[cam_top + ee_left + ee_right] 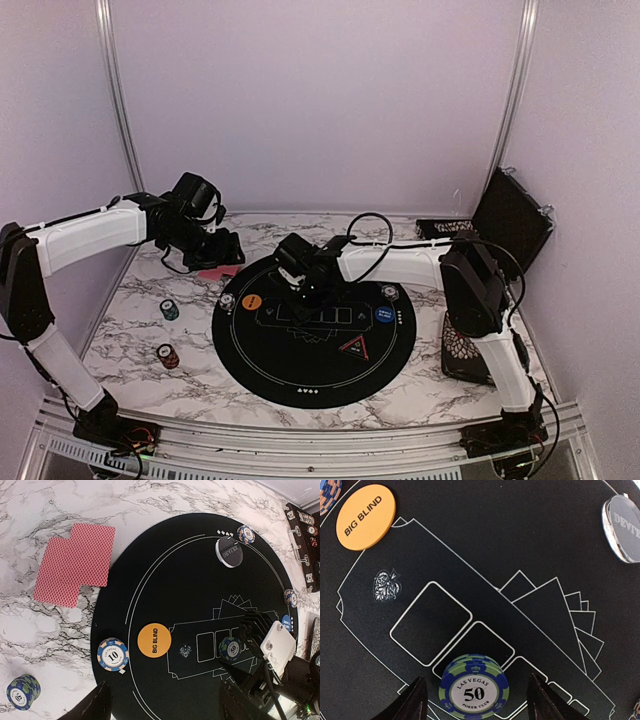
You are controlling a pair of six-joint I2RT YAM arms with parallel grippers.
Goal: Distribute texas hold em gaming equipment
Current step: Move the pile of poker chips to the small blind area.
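1. Closest up, green-and-blue 50 chip stack, flat on the black mat, over its printed card boxes.
2. Right gripper straddling that stack, fingers parted wide, clear of both sides, gripping nothing.
3. Orange BIG BLIND button out toward the mat's rim, blue-and-white 10 chip stack just beside it.
4. Left gripper spread open above the mat's edge, empty.
5. Two pink-red-backed playing cards overlapping on the marble table, just off the mat.
6. Dealer button near the mat's rim; blue button and triangle marker on the mat's right side.
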